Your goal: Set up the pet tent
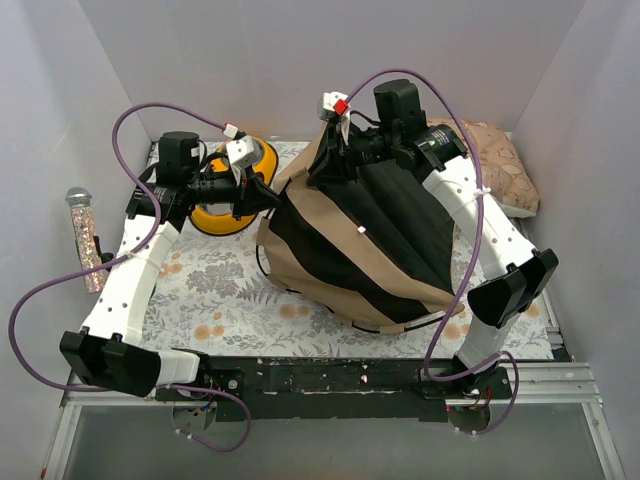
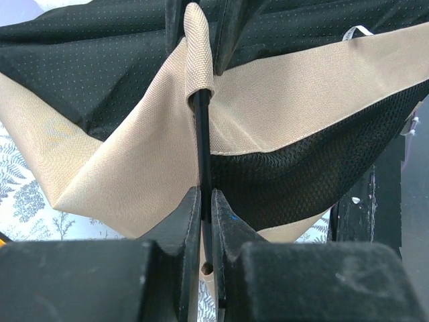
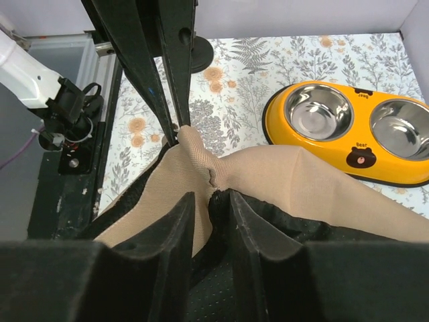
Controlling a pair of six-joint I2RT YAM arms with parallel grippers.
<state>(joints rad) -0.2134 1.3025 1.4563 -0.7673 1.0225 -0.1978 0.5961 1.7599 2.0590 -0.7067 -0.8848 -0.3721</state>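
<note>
The pet tent (image 1: 350, 250) is a slack heap of tan canvas and black underside on the floral mat, with one corner lifted toward the back. My left gripper (image 1: 272, 190) is shut on a thin black pole (image 2: 203, 147) that runs up into a tan fabric sleeve (image 2: 196, 54); in the left wrist view its jaws (image 2: 206, 201) clamp the pole. My right gripper (image 1: 322, 160) is closing on the tan fabric (image 3: 201, 168) of that same corner, and its jaws (image 3: 211, 204) have a fold between them. The left fingers (image 3: 151, 74) reach the sleeve tip in the right wrist view. The doorway and label are hidden.
A yellow double steel bowl (image 1: 232, 205) stands just behind the left gripper and shows in the right wrist view (image 3: 348, 124). A patterned cushion (image 1: 505, 170) lies at the back right. A clear tube (image 1: 85, 240) stands off the floral mat (image 1: 220, 290) on the left. White walls enclose three sides.
</note>
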